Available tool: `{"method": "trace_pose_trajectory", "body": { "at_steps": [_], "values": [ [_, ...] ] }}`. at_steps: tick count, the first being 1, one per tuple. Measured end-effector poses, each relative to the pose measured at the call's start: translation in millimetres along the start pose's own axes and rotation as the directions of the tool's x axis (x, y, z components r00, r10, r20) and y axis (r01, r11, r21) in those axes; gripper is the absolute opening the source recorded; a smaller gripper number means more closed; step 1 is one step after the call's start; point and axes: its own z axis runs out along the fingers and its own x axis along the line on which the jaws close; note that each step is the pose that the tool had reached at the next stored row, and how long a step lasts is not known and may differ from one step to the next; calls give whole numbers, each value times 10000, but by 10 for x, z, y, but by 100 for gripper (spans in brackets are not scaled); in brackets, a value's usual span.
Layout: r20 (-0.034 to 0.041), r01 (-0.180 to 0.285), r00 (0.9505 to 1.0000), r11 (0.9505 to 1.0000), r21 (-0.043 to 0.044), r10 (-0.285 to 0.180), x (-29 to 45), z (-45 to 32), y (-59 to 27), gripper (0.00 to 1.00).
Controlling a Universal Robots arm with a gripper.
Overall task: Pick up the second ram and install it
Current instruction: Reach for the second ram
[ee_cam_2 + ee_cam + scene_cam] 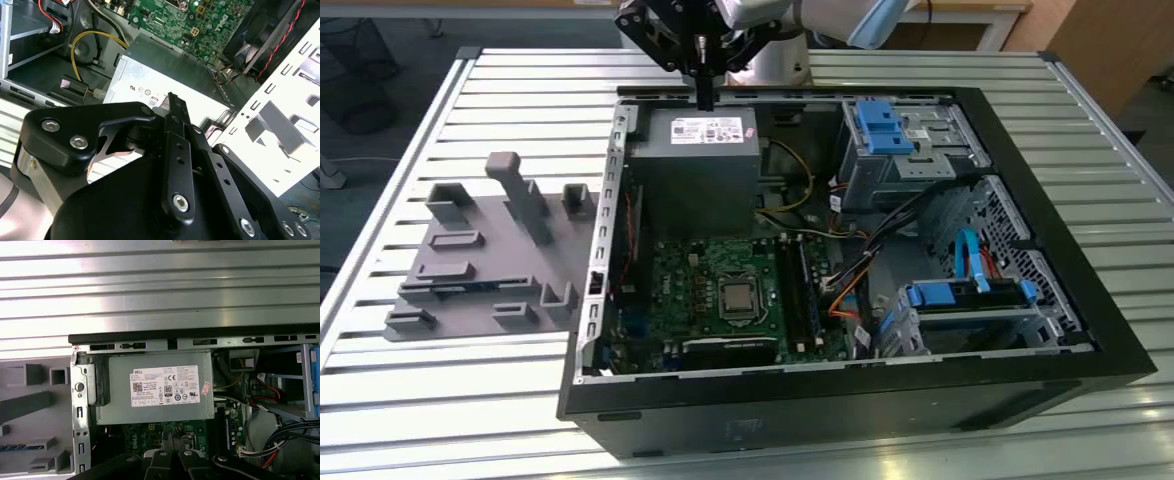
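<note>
The hand (704, 98), fingers pressed together and empty, hovers over the power supply (696, 135), well apart from the second ram (451, 288) lying in the grey holder (480, 215).

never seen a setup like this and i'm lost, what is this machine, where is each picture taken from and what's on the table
It is a robot arm ending in a gripper, a black two-fingered claw. The exterior view comes from a camera off the arm; both wrist views come from cameras riding on it. On the slatted metal table lies an open computer case, with a grey plastic holder at the exterior view's left. The gripper hangs above the grey power supply box inside. Its fingers look closed, nothing seen between them.
</note>
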Motion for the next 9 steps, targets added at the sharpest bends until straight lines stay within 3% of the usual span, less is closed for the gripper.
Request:
{"method": "trace_pose_trajectory", "body": {
  "at_steps": [9],
  "values": [
    [0, 0, 10000, 10000, 1, 0, 29, -1, -2, 11]
  ]
}}
